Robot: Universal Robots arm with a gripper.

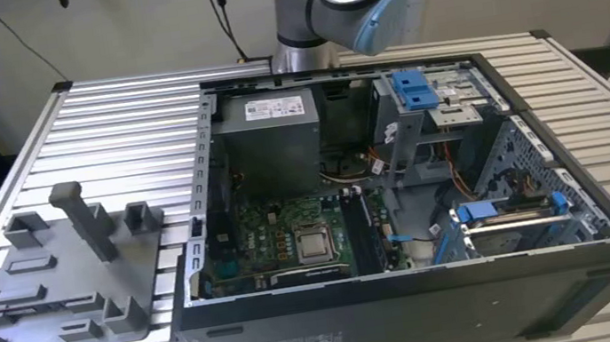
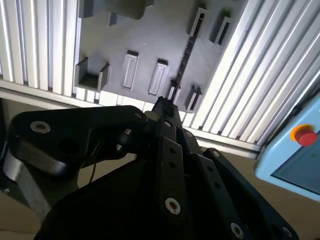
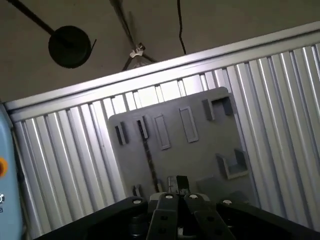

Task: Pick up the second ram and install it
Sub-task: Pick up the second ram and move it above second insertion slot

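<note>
The second ram (image 2: 184, 55) is a thin dark stick standing on its long edge in the slots of the grey holder tray (image 2: 145, 40). In the first wrist view the same ram (image 3: 148, 152) runs across the tray (image 3: 200, 150). In both wrist views my gripper (image 2: 162, 106) (image 3: 176, 186) hovers well above the tray. It is apart from the ram, and its black fingers are drawn together with nothing between them. In the exterior view the tray (image 1: 58, 286) lies at the exterior view's left, and the arm's elbow (image 1: 335, 1) is behind the case.
An open computer case (image 1: 419, 298) lies on the ribbed metal table (image 1: 118, 116), its motherboard (image 1: 278, 237) exposed. A tall post (image 1: 85, 220) rises from the tray. A pale blue pendant with a red button (image 2: 305, 135) sits past the table edge.
</note>
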